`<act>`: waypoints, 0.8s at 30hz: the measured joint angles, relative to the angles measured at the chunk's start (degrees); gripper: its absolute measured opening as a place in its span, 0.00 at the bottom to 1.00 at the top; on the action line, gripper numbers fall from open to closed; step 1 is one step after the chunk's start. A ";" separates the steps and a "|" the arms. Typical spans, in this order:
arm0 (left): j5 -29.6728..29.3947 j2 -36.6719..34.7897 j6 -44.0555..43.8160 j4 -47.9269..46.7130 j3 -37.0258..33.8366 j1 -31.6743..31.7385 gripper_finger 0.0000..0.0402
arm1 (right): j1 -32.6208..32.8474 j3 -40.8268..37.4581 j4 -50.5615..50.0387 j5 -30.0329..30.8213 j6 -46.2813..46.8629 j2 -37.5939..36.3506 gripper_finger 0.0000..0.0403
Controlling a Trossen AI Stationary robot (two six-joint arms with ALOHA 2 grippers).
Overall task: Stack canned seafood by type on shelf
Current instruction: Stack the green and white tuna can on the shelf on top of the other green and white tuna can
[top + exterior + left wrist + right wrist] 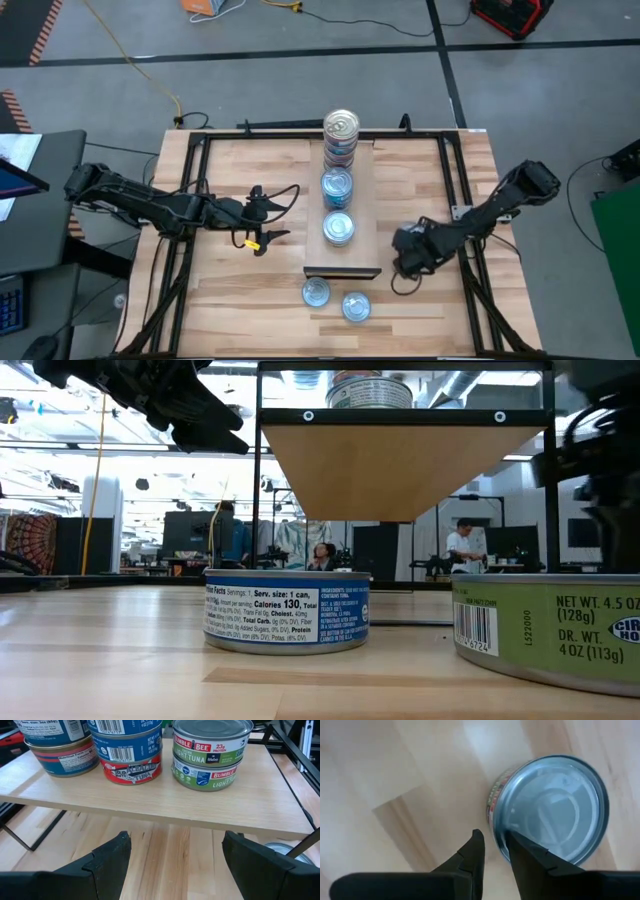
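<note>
- Silver-lidded tin (pixel 551 810) lay flat on the striped tabletop (pixel 380 775) right under the right gripper (pixel 495 851); its narrowly parted fingers straddled the tin's rim, one outside the wall and one on the lid, and whether they truly pinched it I could not tell.
- Two loose tins sat on the table in front of the shelf's dark front edge: one with a blue label (pixel 287 610), one with a green label (pixel 545 630).
- Judged by look, these tins were rigid, dense for their size, and slick on lid and wall; a hold across the full side wall would seem safer than a rim pinch.
- Left gripper (pixel 175 862) hung with jaws spread wide and empty, just beside the shelf (pixel 165 802), facing its long side.
- Farther off, on the shelf, stood stacks: green-banded light tuna tins (pixel 211 754), blue-and-red ones (pixel 129 750), and another pile (pixel 59 747).
</note>
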 joint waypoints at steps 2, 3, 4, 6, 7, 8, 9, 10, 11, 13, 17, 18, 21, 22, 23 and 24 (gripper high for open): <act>0.00 0.00 0.00 0.00 0.00 0.00 0.75 | 1.64 0.00 -0.11 0.21 0.71 0.02 0.29; 0.01 0.00 0.00 0.00 0.00 0.00 0.75 | 2.21 0.00 -0.18 0.44 0.72 0.15 0.28; 0.01 0.00 0.00 0.02 0.00 0.00 0.75 | 2.65 0.01 -0.32 0.94 0.73 0.36 0.27; 0.02 0.00 0.00 0.04 0.00 0.00 0.75 | 3.37 0.02 -0.63 2.23 0.29 0.99 0.24; 0.02 0.00 0.00 0.04 0.00 0.00 0.75 | 3.54 0.07 -0.82 2.88 -0.26 1.44 0.22; 0.02 0.00 0.00 0.04 0.00 0.00 0.75 | 3.58 0.11 -1.04 3.53 -0.68 2.11 0.19; 0.02 0.00 -0.02 0.04 0.00 0.00 0.75 | 3.41 0.12 -1.12 3.94 -1.07 2.83 0.16; 0.04 0.00 -0.09 0.04 0.00 0.00 0.75 | 3.22 0.19 -1.36 4.09 -1.24 3.55 0.12; 0.04 0.00 -0.26 0.03 0.00 0.00 0.75 | 2.92 0.31 -1.45 4.18 -1.21 4.20 0.09; 0.04 0.00 -0.31 0.02 0.00 0.00 0.75 | 2.54 0.35 -1.24 5.07 -1.21 5.33 0.04; 0.04 0.00 -0.31 0.01 0.00 0.00 0.75 | 3.16 0.57 -0.63 5.56 -1.24 5.81 0.04; 0.04 0.00 -0.21 -0.03 0.00 0.00 0.75 | 3.86 0.98 -0.33 5.95 -1.40 5.98 0.05; 0.04 0.00 -0.07 -0.03 0.00 0.00 0.75 | 6.21 2.12 3.06 5.09 -2.98 6.19 0.04; 0.04 0.00 -0.07 -0.02 0.00 0.00 0.75 | 6.75 2.10 3.52 3.60 -2.96 6.47 0.04; 0.04 0.00 -0.07 0.00 0.00 0.00 0.75 | 7.28 1.84 4.64 2.98 -2.98 6.99 0.04; 0.04 0.02 -0.04 -0.08 -0.02 0.00 0.75 | 7.73 1.64 5.16 2.95 -2.98 6.89 0.04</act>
